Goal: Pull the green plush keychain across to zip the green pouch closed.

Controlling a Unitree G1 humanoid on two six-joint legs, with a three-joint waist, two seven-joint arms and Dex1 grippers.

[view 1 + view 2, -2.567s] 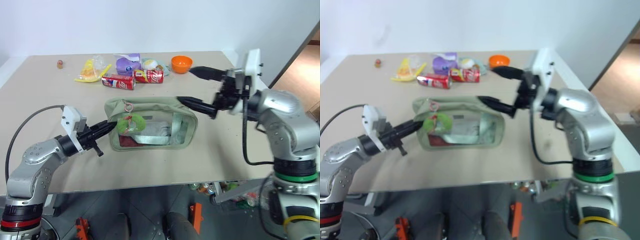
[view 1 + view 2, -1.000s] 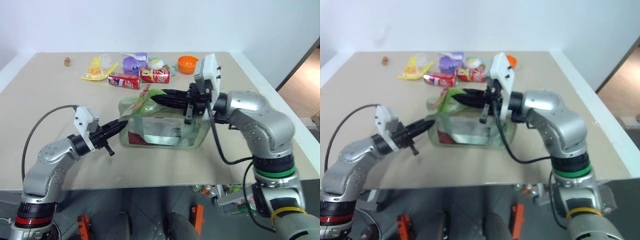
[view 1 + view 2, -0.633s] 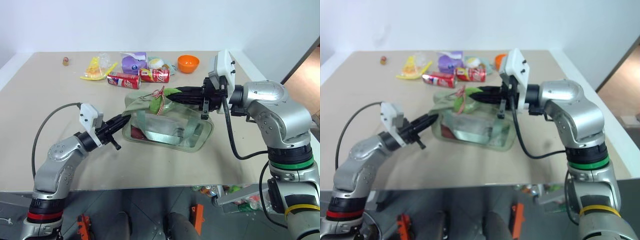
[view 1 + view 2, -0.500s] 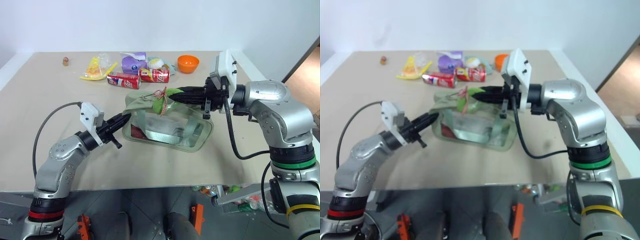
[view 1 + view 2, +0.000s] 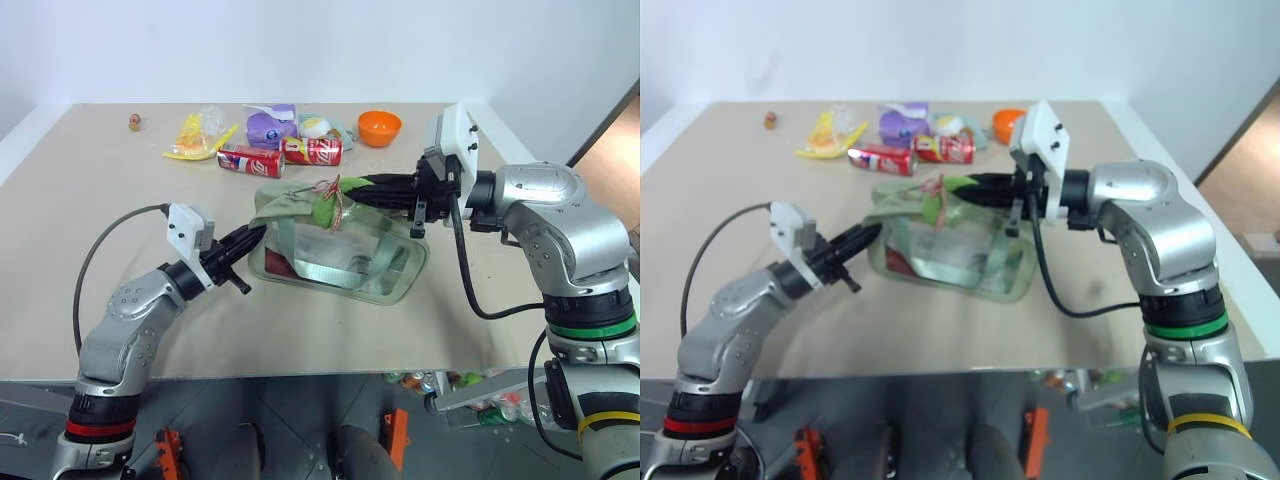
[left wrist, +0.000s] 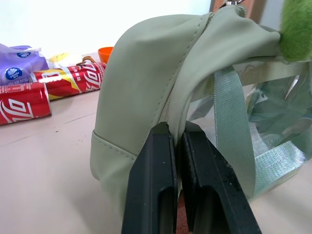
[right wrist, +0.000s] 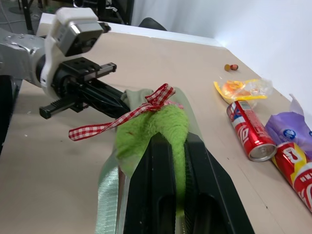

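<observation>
Right pincer (image 7: 170, 146) clamps the keychain (image 7: 156, 129) atop the pouch (image 5: 335, 245), now farther right than before. Left pincer (image 6: 175, 141) still pinches the pouch's left end on the desk (image 5: 120, 240).

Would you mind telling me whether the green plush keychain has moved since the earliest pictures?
Yes. The green plush keychain, pinched in the right hand, has risen from the green pouch's front window to its top and moved rightward, now below the right red can rather than the left one.
</observation>
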